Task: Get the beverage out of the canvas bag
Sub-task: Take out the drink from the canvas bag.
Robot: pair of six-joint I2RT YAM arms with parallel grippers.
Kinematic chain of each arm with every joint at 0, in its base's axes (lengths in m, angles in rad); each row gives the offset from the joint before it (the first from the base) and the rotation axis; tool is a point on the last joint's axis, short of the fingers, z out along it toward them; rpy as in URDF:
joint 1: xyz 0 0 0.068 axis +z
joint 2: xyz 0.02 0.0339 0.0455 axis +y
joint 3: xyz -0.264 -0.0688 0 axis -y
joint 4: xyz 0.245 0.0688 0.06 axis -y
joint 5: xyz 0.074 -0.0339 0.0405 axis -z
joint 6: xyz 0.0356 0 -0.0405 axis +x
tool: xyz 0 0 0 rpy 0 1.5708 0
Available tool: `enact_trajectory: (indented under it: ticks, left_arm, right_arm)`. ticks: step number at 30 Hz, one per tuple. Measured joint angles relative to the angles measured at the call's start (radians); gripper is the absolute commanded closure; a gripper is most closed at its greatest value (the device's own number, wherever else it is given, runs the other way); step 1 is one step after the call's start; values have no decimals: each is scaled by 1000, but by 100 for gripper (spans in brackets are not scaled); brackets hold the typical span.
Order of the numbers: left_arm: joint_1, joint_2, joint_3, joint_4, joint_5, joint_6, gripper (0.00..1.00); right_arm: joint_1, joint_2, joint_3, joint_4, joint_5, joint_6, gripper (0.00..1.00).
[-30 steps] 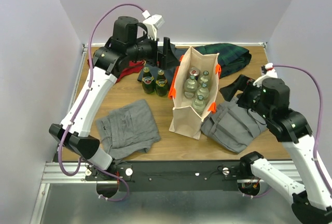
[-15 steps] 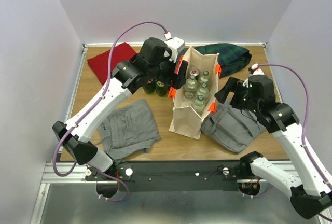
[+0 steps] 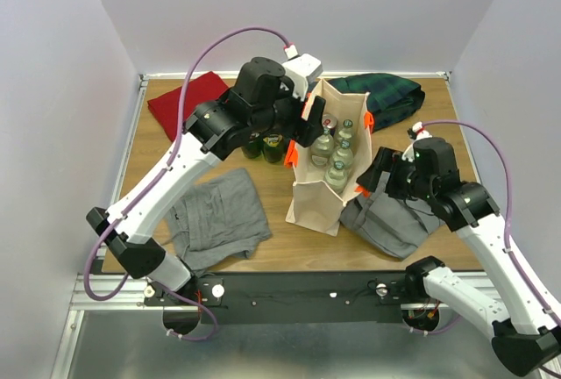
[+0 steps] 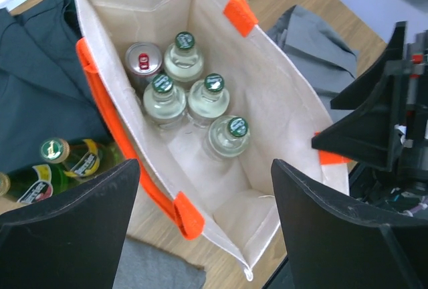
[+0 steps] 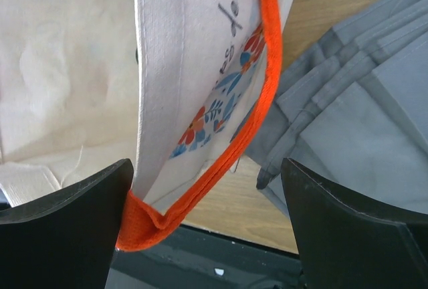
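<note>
Writing first. The tall beige canvas bag [image 5: 167, 68] carries a blue-and-orange flower print and some dark script on its outer face, but the strap cuts it off and I can't read it. Two green glass bottles [image 4: 60, 158] stand outside, just beside the bag's left wall. Their yellow labels are too small to make out.

Inside the bag, four clear glass bottles with green caps [image 4: 212, 95] and a silver can with a red top [image 4: 142, 61] stand upright, crowded toward the far end. The near part of the floor is bare, so there's room there.

My left gripper [image 4: 204, 215] hovers over the open mouth with jaws wide apart and nothing between them. The bottles are below and a little ahead.

My right gripper [image 5: 207, 215] sits at the bag's right side with fingers spread. The wall's top edge and a bright orange handle [image 5: 267, 68] are in the gap, not pinched. Folded grey clothes [image 5: 361, 88] lie just right of the bag on the wooden table [image 5: 328, 1].
</note>
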Motion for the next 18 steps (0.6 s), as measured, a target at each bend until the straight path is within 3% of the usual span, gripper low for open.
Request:
enact_trajectory:
  ticks: [18]
  left_arm:
    - [-123,150,86,-7,33,10,13]
  right_arm:
    - [0,-51,-71,-46,-175,-60,0]
